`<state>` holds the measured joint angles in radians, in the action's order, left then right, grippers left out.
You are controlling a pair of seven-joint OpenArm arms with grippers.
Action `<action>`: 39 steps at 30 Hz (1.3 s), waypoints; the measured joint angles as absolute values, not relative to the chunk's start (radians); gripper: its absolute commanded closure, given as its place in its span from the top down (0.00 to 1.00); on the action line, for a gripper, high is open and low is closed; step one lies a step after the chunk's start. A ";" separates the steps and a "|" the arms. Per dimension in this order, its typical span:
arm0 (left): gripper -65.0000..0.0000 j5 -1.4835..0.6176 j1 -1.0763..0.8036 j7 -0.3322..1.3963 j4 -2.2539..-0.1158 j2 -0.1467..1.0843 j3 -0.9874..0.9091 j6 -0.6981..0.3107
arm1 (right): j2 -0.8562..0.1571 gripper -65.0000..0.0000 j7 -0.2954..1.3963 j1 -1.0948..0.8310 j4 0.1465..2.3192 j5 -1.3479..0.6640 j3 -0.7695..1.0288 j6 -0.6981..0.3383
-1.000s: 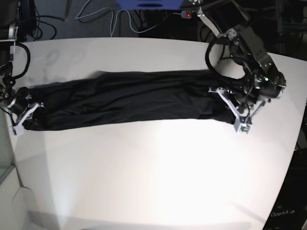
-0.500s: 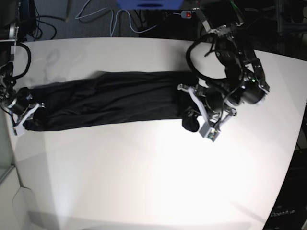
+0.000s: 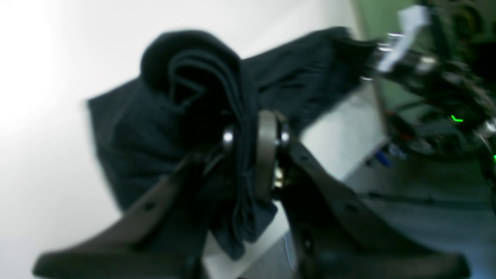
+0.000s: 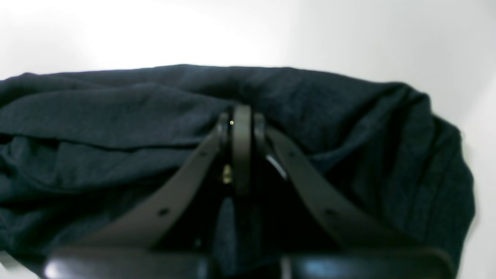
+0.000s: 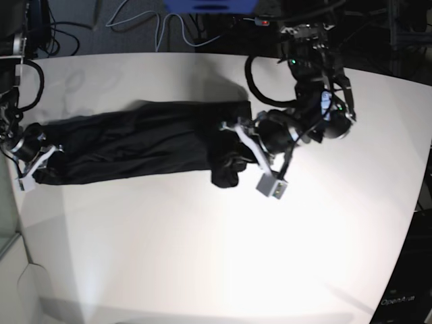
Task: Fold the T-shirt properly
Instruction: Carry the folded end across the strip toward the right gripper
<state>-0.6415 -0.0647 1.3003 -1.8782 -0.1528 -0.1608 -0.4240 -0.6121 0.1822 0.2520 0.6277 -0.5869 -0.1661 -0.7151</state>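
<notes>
Your left gripper (image 3: 254, 133) has its fingers (image 3: 265, 155) pinched narrow on a thick bundle of the T-shirt (image 3: 155, 116). In the left wrist view several layers of black cloth run between the pads and bulge into a loose roll just above the fingertips. Below them a short tail of fabric hangs free. Beyond the fingers the shirt stretches away over the white table (image 3: 46, 97) toward the far arm. The layers look unevenly stacked, so I judge the outer ones could slide out if you pull hard.

In the right wrist view, your right gripper (image 4: 240, 124) has its fingers (image 4: 242, 147) fully together, tips pressed into the T-shirt (image 4: 116, 124). Cloth spreads to both sides of the fingers and mounds just beyond them. Whether fabric sits between the pads I cannot tell, since they meet with no visible gap. If this is only a press and not a pinch, that end may drag once the other hand tugs.

In the base view, the left gripper (image 5: 237, 150) holds its bunched end over the table (image 5: 202, 256), with the T-shirt (image 5: 128, 145) lying as a long band from those fingers to the right gripper (image 5: 34, 158) at the far end. The carried end is balled up. Set down like that, it would probably leave a lump and a crooked fold edge.
</notes>
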 measured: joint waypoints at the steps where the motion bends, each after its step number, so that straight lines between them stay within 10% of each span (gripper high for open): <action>1: 0.03 -0.640 -0.066 1.287 -1.878 -0.152 -0.139 -0.400 | -0.612 0.00 0.183 0.252 0.628 -0.587 -0.166 -0.716; 27: 0.03 -0.642 0.053 1.131 -1.794 -0.105 0.297 0.468 | -0.612 0.00 0.181 0.251 0.628 -0.588 -0.166 -0.716; 39: 0.03 -0.646 0.137 1.132 -1.707 -0.114 0.371 0.659 | -0.612 0.00 0.182 0.251 0.628 -0.587 -0.166 -0.717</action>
<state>-0.6464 0.1371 1.1320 -1.7065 -0.1139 0.3706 0.6590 -0.6121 0.1822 0.2512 0.6277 -0.5873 -0.1661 -0.7166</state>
